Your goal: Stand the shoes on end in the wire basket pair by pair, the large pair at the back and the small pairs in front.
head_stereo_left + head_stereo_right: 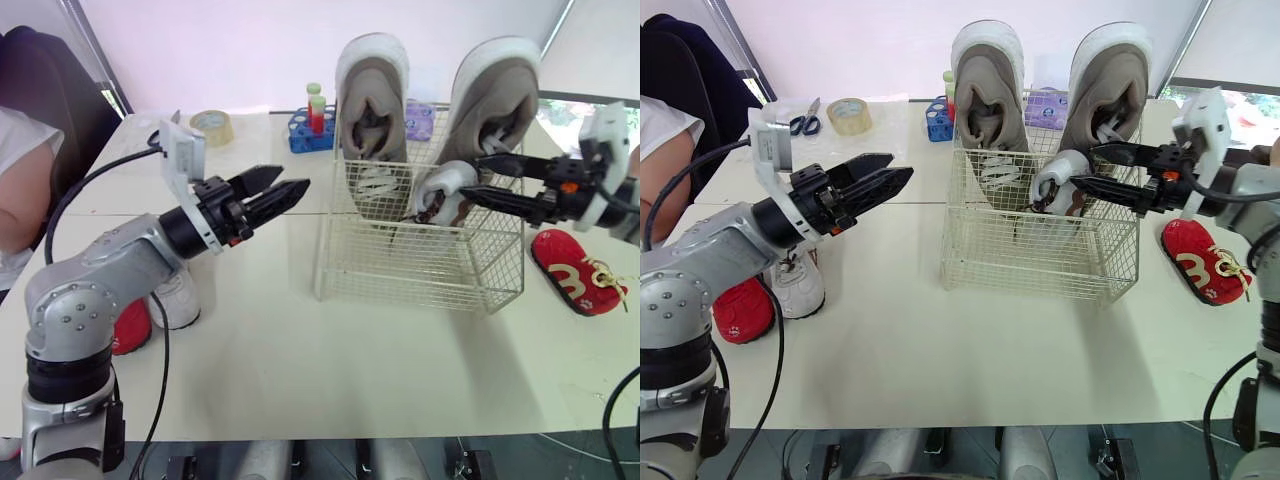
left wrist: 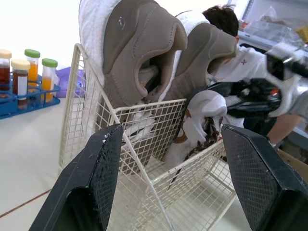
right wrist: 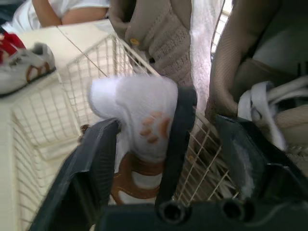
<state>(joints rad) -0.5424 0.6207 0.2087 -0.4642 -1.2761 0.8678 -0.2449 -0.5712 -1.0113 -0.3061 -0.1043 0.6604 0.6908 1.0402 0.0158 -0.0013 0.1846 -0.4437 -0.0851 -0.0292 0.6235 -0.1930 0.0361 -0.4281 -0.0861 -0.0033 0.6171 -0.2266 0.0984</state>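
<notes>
Near the left edge of the bench (image 1: 300, 370), a small red shoe (image 1: 130, 325) and a small white shoe (image 1: 180, 300) lie flat, partly hidden under the left arm. The left pincer (image 1: 288, 182) hangs up and to the right of them. Its fingers are apart and hold nothing. In the middle sits the wire basket (image 1: 400, 265), with two big grey shoes (image 1: 372, 90) on end at its back. In the middle of its front part is a standing white shoe (image 1: 440, 190). The right pincer (image 1: 472, 178) has its fingers apart around the top, not squeezing. Its mate looks like the small white shoe, so the left arm is nearer. A second red shoe (image 1: 570, 270) lies right of the basket.
</notes>
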